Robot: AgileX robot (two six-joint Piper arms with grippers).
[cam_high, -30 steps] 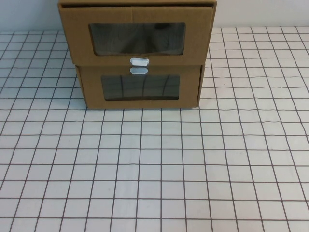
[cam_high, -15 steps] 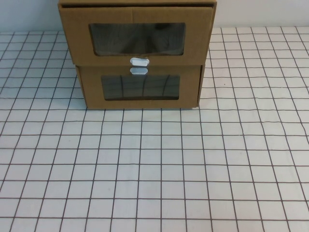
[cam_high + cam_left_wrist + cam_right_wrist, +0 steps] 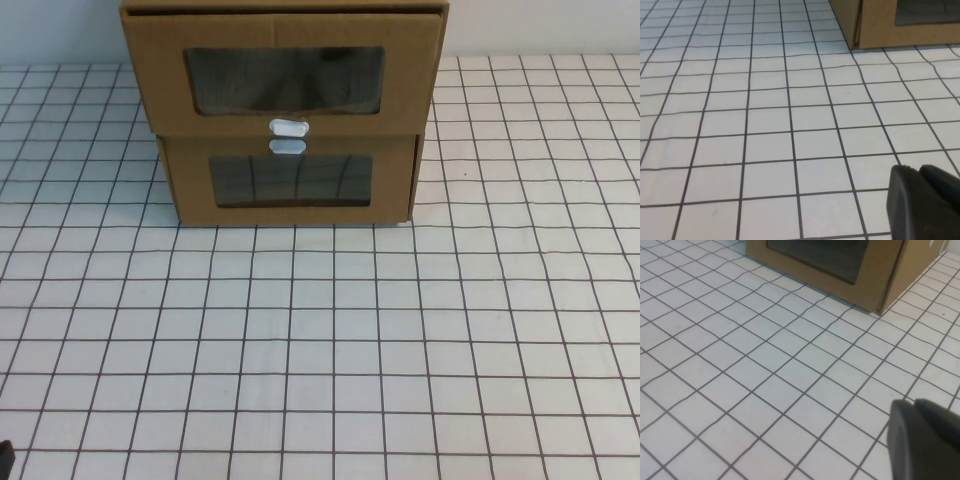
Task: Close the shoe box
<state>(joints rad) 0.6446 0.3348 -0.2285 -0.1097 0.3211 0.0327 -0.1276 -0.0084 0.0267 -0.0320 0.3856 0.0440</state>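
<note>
The shoe box [image 3: 410, 75] is the upper brown cardboard box of a stack at the table's far middle, with a wide clear window and a small white tab [image 3: 288, 127] at its front's bottom edge. Its front overhangs the narrower box below, and a dark gap runs along its top edge. My left gripper [image 3: 917, 169] is shut and empty, low over the tiles, well short of the stack; a dark bit of it shows in the high view's bottom-left corner [image 3: 4, 455]. My right gripper [image 3: 914, 402] is shut and empty over the tiles, out of the high view.
The narrower lower cardboard box [image 3: 390, 180] stands on the table with its white tab [image 3: 287, 146] at the front's top edge; its corner also shows in the left wrist view [image 3: 880, 30] and the right wrist view [image 3: 885, 270]. White gridded table [image 3: 320, 350] spreads in front.
A dark bit of the left arm has come into the bottom-left corner of the high view. The boxes have not moved.
</note>
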